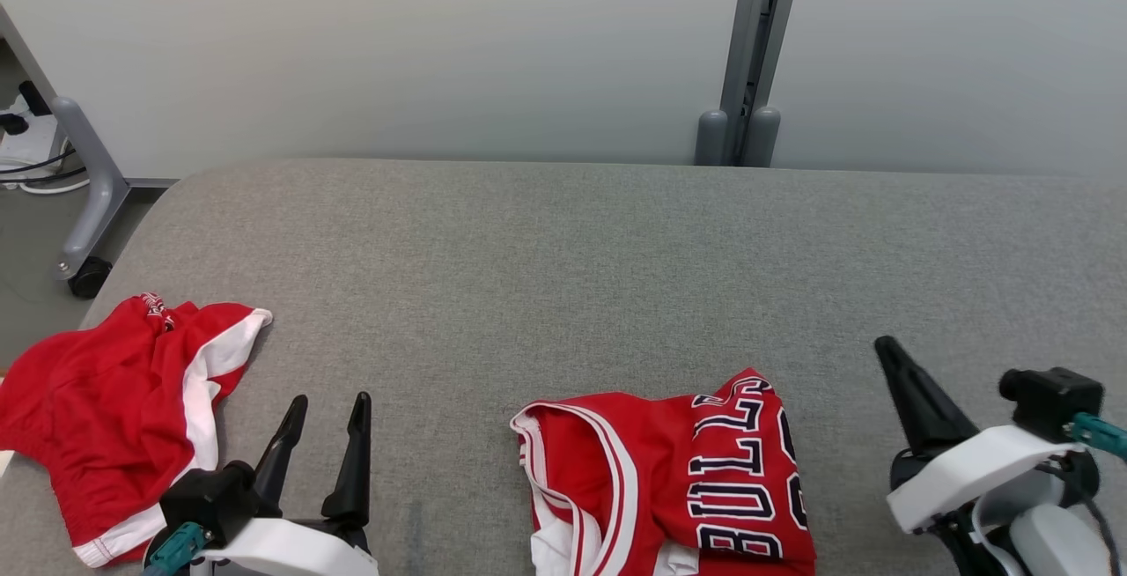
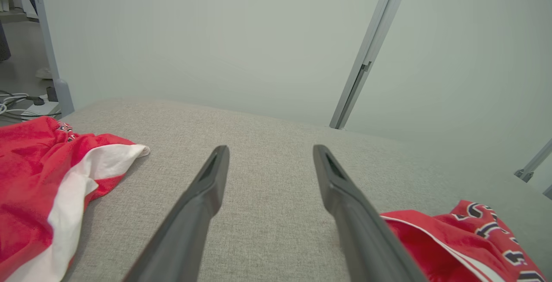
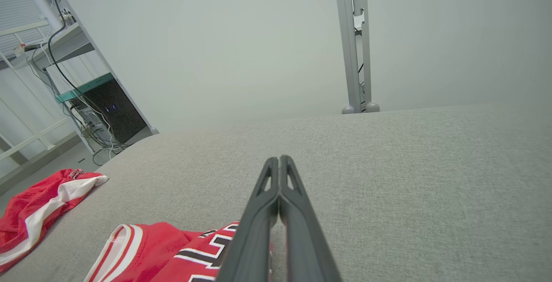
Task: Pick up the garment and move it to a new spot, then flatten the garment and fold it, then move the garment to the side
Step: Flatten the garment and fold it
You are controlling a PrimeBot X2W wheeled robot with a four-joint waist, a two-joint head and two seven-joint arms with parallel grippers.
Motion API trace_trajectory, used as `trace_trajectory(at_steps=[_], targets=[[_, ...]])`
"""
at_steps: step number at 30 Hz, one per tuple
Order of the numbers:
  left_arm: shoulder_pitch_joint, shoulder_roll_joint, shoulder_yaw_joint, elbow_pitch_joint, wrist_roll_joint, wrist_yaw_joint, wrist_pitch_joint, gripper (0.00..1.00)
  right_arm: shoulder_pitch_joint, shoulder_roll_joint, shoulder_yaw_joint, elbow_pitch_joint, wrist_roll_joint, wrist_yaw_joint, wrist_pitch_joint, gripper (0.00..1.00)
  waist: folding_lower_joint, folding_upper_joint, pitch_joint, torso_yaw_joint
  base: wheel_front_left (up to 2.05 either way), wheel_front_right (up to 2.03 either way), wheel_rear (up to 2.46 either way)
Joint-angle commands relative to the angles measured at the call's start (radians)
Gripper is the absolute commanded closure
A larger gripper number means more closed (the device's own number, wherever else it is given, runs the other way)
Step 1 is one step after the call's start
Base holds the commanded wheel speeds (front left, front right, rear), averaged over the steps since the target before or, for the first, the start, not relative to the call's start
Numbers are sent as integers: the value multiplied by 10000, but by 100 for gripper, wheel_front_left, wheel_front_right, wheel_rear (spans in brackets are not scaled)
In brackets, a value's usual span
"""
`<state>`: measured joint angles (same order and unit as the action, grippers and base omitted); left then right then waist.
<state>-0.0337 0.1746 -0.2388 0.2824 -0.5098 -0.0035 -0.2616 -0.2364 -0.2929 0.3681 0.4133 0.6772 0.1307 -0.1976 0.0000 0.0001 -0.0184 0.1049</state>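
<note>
Head view, items on grey padded table (image 1: 563, 276). Red jersey (image 1: 669, 479): crumpled, lettering up, at the table's near edge. Left gripper (image 1: 330, 400): left of the jersey, apart from it, fingers spread wide, empty. Right gripper (image 1: 884, 348): right of the jersey, apart from it, fingers pressed together, holding nothing. Red shorts (image 1: 114, 417), white trim: bunched, well left of the jersey, beyond the left gripper.

Left gripper (image 2: 271, 149): fingers stood spread wide, empty, over grey cloth table (image 2: 267, 230). Red shorts (image 2: 39, 174), white-striped, lay crumpled at left. Red lettered jersey (image 2: 465, 239) lay at lower right.
</note>
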Motion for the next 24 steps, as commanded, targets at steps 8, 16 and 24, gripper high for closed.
trace_trajectory(at_steps=[8, 16, 24], targets=[[87, 20, 289, -311, 204, -15, -44, 0, 677, 65, -1218, -734, -479, 1, -439, 100, 0, -1, 5, -118, 0, 0, 0], [187, -65, 465, -513, 393, -37, -44, 0, 1033, 365, -1456, -1157, -721, 1, -419, 62, 0, -1, -30, -271, 0, 0, 0], [282, -122, 623, -666, 558, -51, -44, 0, 1207, 555, -1927, -1515, -1163, 1, -533, 0, 0, -1, -62, -357, 0, 0, 0]])
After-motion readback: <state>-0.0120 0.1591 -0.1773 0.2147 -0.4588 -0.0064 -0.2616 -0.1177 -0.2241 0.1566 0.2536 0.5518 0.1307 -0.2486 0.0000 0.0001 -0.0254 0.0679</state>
